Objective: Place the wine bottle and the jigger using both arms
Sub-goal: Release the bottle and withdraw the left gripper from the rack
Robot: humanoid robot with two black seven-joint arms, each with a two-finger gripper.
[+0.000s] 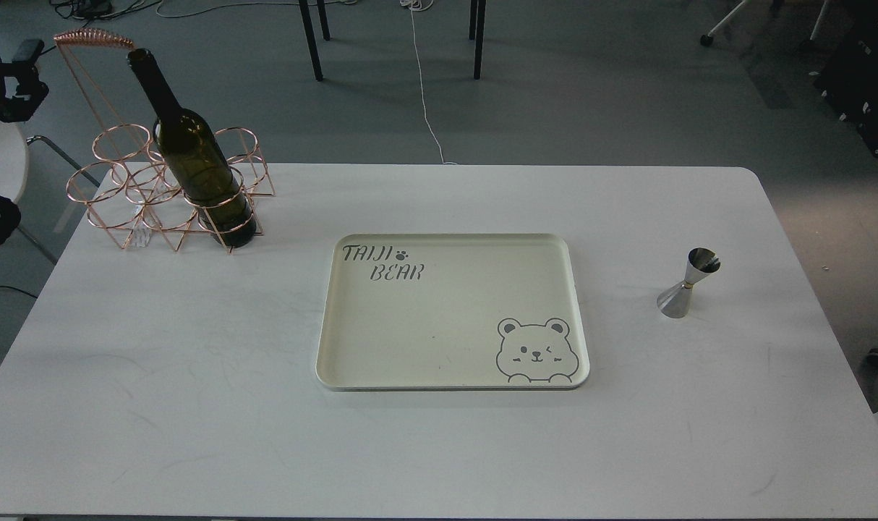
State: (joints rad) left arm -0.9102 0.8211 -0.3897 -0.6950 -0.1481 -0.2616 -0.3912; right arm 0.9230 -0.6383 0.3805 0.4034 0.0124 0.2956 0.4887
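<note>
The wine bottle is dark olive-green and stands upright in the front right ring of a copper wire rack at the table's back left. Nothing holds it. The steel jigger stands upright on the table to the right of the tray, untouched. A black part of my left arm shows at the top left edge, well left of the bottle's neck; its fingers cannot be told apart. My right gripper is out of view; only a dark sliver shows at the right edge.
A cream tray printed with a bear and "TAIJI BEAR" lies in the middle of the white table with nothing on it. The rack's tall handle rises behind the bottle. Chair legs and cables are on the floor behind.
</note>
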